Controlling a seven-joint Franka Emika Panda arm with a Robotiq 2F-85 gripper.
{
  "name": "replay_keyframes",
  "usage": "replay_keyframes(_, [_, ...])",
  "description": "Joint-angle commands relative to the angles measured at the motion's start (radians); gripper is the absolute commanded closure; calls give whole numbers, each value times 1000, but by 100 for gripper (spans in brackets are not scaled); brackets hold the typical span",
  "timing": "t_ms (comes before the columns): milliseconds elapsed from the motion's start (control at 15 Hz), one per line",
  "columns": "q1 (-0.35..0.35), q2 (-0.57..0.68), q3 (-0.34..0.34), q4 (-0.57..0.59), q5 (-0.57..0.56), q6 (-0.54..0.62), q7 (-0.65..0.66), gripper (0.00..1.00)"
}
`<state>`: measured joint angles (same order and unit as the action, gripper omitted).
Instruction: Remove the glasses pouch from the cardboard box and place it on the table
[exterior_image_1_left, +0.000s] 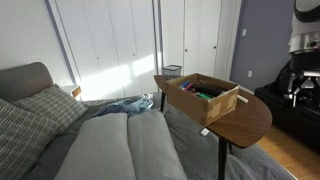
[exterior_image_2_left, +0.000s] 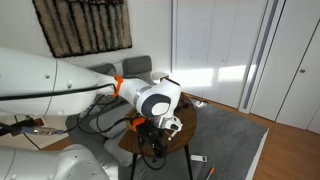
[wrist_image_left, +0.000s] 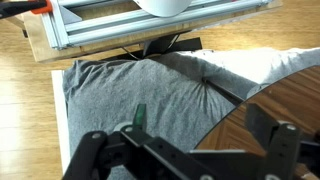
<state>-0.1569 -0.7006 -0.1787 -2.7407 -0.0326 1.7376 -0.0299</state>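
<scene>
The tan cardboard box (exterior_image_1_left: 207, 98) stands open on the dark-brown oval table (exterior_image_1_left: 245, 122). Inside it I see a green item and a dark item (exterior_image_1_left: 200, 93); I cannot tell which is the glasses pouch. In the wrist view my gripper (wrist_image_left: 190, 152) is open and empty, its fingers wide apart. It hangs above the grey rug (wrist_image_left: 130, 95), beside the table's rim (wrist_image_left: 290, 100). The box is out of the wrist view. In an exterior view the white and orange arm (exterior_image_2_left: 150, 98) hides most of the table, and the gripper (exterior_image_2_left: 158, 128) is dark below it.
A grey bed with pillows (exterior_image_1_left: 60, 130) lies next to the table. The table's black legs stand on the rug. A metal frame (wrist_image_left: 150, 25) stands on a wooden tabletop beyond the rug. Dark equipment (exterior_image_1_left: 300, 80) stands behind the table.
</scene>
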Motion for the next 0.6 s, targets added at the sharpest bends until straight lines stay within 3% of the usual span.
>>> replay_keyframes(0, [-9,1,8,2,4,-2,-5,0])
replay_keyframes(400, [-9,1,8,2,4,-2,-5,0])
replay_keyframes(533, [13,-14,31,20,67,42,47,0])
